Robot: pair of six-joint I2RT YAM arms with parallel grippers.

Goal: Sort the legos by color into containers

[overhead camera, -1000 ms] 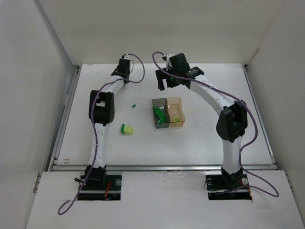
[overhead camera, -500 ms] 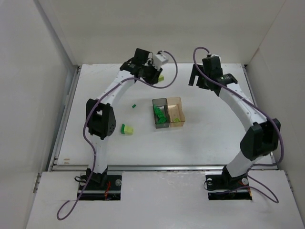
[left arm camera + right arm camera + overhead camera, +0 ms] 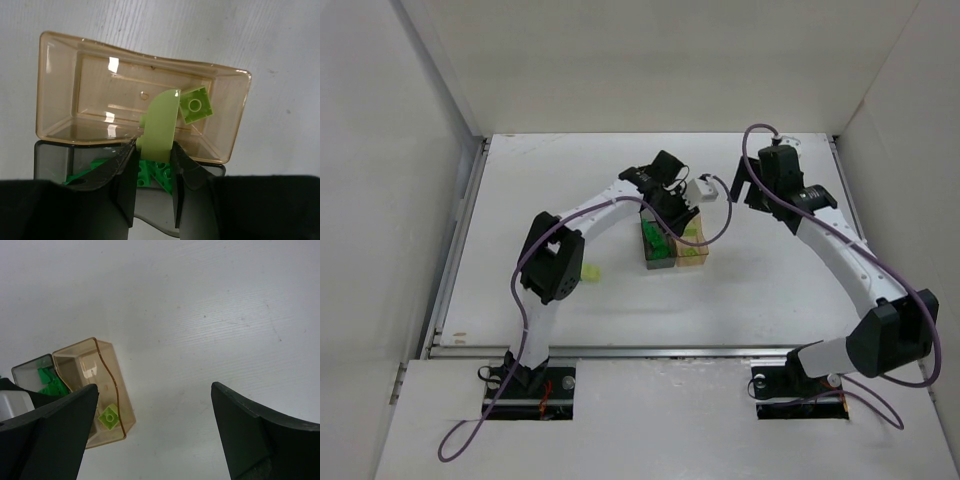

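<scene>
Left wrist view: the left tool (image 3: 154, 167) is clamped on a pale yellow-green curved plastic brick (image 3: 159, 125), with a finger pressed against each side of its lower end. The brick stands upright and pokes up out of the grip. It hangs over the near long wall of the amber-orange translucent rectangular box (image 3: 60, 90), which fills the middle of the frame. A square pale yellow-green brick (image 3: 196, 105) with one stud lies inside that box toward its right end, just beside the held piece. Whether the two touch cannot be told. Below the amber box, wall to wall with it, sits the smoky grey translucent box (image 3: 50, 160). It holds several bright green bricks (image 3: 85, 173), partly hidden by the tool.

Right wrist view: the right tool (image 3: 155, 435) has its fingers spread wide apart, with white worktop (image 3: 210, 315) showing between them. Both boxes lie at the lower left of the frame, well apart from the tool.

Top external view: the boxes sit at frame centre with the left tool (image 3: 682, 222) over them, and the right tool (image 3: 745, 190) is to their upper right. Another yellow-green brick (image 3: 590, 272) lies on the worktop left of the boxes, partly hidden by the left arm (image 3: 555, 265).
</scene>
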